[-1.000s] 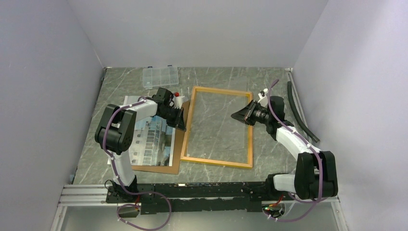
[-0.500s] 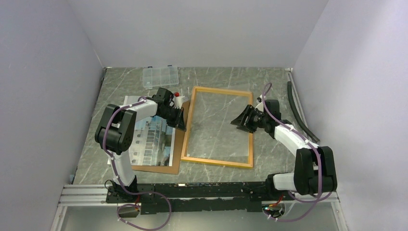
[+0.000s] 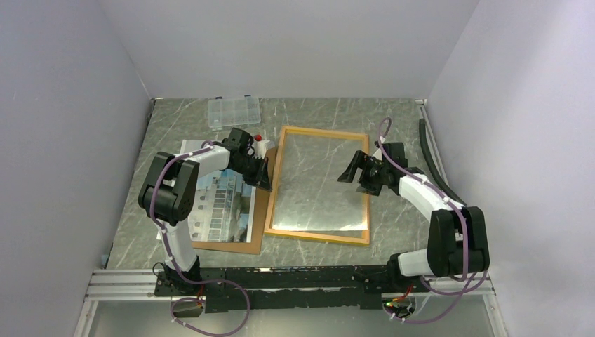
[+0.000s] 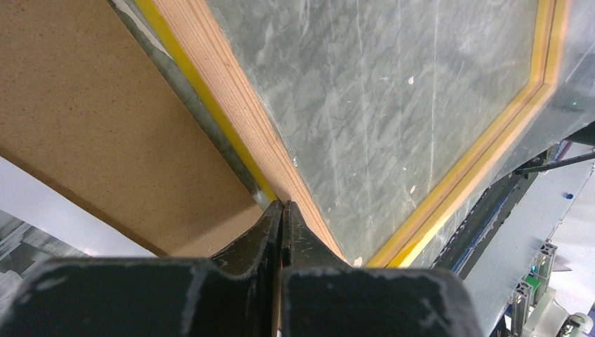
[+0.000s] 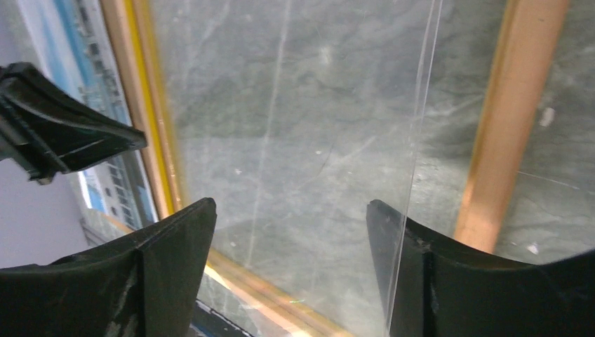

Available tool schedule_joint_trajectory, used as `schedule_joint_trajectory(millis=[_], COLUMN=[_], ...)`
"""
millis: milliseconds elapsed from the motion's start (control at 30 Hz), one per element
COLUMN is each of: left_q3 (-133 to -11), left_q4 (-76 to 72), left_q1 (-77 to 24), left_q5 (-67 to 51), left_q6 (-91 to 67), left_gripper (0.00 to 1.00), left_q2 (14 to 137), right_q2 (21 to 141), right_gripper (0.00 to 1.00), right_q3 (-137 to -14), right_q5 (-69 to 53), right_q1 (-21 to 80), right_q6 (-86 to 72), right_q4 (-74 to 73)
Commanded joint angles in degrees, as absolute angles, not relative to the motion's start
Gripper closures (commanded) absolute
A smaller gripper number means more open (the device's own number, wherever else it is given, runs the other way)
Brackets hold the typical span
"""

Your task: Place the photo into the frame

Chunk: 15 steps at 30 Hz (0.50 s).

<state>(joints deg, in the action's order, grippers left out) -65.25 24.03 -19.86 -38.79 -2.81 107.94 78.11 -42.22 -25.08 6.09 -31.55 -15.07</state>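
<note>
Biggest thing first: the grey marble table (image 3: pixel 316 112), unchanged. The frame (image 3: pixel 316 236) lies flat at its centre, where it was a second ago. Its clear pane (image 3: pixel 309 196) now throws a bright glare across the 6 o'clock end, which wasn't there before. The photo (image 3: pixel 217 207) sits at the frame's 9 o'clock, face up on the brown backing board (image 3: pixel 257 210) and outside the frame; neither has shifted.

The right gripper (image 3: pixel 353 168) is at the frame's 3 o'clock rail. It has turned and dropped since the earlier shot, and its fingers (image 5: pixel 175 239) are spread wide over the pane, gripping nothing. My wrist view shows the pane's edge running beside the right-hand finger.

The left gripper (image 3: pixel 266 179) hasn't budged. It's clenched tight, tips against the frame's 9 o'clock rail; I can't tell if anything is nipped between them.

The compartment box (image 3: pixel 234 111) is at 11 o'clock, untouched.
</note>
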Motion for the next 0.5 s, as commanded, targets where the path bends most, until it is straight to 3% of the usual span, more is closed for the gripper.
schedule_joint_trajectory(millis=[0,467], left_q3=[-64.49,-64.57], left_q4=[24.60,24.83], left_q1=[-21.01,-21.01], left_q5=[-36.57,-36.22], left_q6=[-1.98,-1.89], left_gripper=[0.95,0.95], left_q2=[108.16,108.02], right_q2=[78.80,81.21], right_gripper=[0.03,0.00], right_q3=[-45.56,-47.40], right_q5=[-19.64,-14.79], right_q1=[6.24,6.25], right_q6=[-28.50,-26.84], right_q4=[-17.74,-19.39])
